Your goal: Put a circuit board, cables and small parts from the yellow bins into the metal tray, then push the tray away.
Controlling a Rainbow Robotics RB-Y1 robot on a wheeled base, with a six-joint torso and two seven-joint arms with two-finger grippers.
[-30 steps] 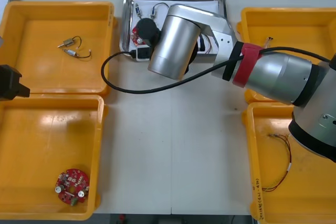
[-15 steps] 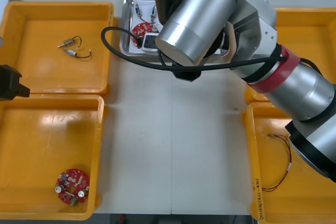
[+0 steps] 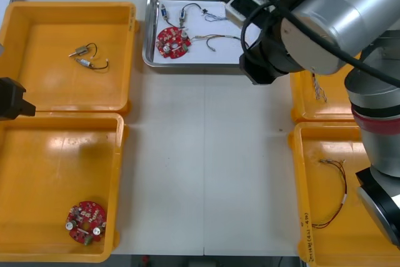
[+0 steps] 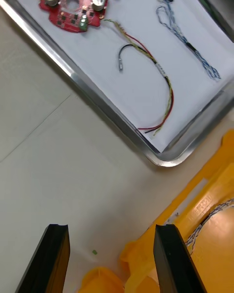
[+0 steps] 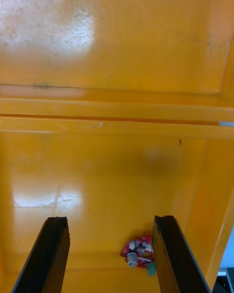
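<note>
At the left, the left gripper [image 5: 109, 219] hangs parted and empty over the yellow bins [image 3: 37, 42]. The metal tray [image 3: 149, 29], far-middle, holds a red circuit board [image 3: 173, 41] and cables [image 4: 169, 93]. The right gripper [image 4: 109, 227], spread and empty, hovers near the tray's corner. To push well, I'd meet the near rim squarely. The right arm [image 3: 325, 17] covers the tray's right end.

The metal tray [image 3: 187, 64], white inside, sits between the far yellow bins [image 3: 50, 79]. In it lie a round red circuit board [image 3: 173, 42], a twisted blue and white cable [image 4: 187, 44], a red and yellow cable [image 4: 165, 90] and a black cable [image 4: 126, 53]. Another red board [image 3: 85, 221] lies in the near left bin [image 3: 50, 167].
</note>
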